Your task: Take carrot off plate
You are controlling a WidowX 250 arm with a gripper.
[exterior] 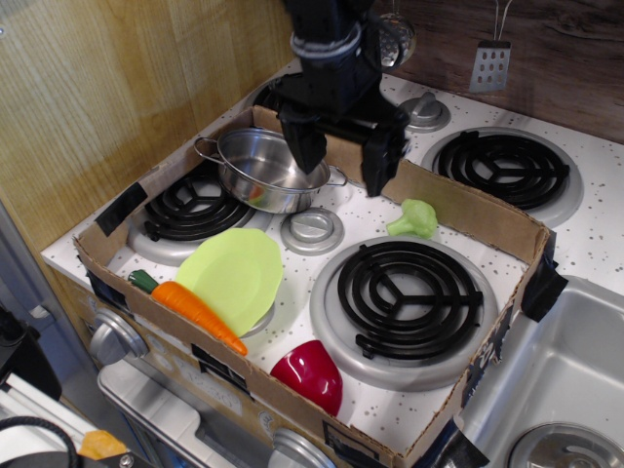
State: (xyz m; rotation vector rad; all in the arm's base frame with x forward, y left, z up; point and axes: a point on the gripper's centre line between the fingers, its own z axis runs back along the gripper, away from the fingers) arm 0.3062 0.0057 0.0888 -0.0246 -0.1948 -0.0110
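The orange carrot (198,313) with a dark green stub top lies along the front left rim of the lime-green plate (234,277), resting partly on it and against the cardboard wall. My black gripper (341,166) hangs open and empty well behind the plate, above the steel pot (267,172) and the back wall of the box. Its two fingers (379,166) point down, wide apart.
A cardboard tray (468,210) fences the stove top. Inside it are a dark red bowl (310,377) at the front, a light green broccoli toy (414,218) at the back right, and black coil burners (409,291). A sink (556,380) lies at the right.
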